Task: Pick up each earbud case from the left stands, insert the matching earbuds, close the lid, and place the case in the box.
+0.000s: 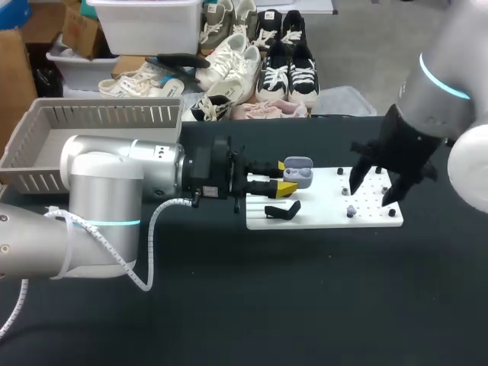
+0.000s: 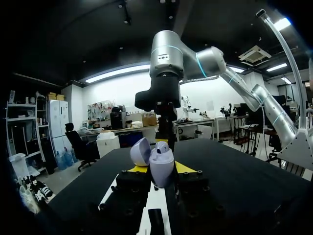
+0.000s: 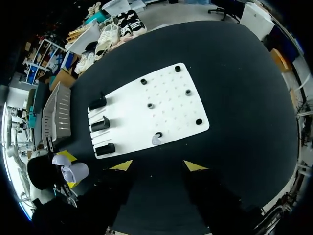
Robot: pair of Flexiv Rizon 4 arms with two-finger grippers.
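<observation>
Left pincer point(image 1: 285, 178) pinching open-lidded lavender plastic earbud case point(image 1: 299, 172) | right pincer point(image 3: 156, 165) spread wide, hovering over white perforated board point(image 3: 166, 117)

From where I stand, the left arm point(image 1: 99, 183) and the right arm point(image 1: 438, 84) are both smooth, rounded shells of silver-grey. Each wears a thin glowing cyan ring point(image 1: 114, 223) at a joint. A white spiral-wrapped cable point(image 1: 156, 229) loops off the left one. Toward the wrists the housings turn black and blocky (small round screw holes dot the left mounts). The left gripper point(image 1: 284, 177) and the right gripper point(image 3: 159, 166) have dark fingers with bright yellow tips
</observation>
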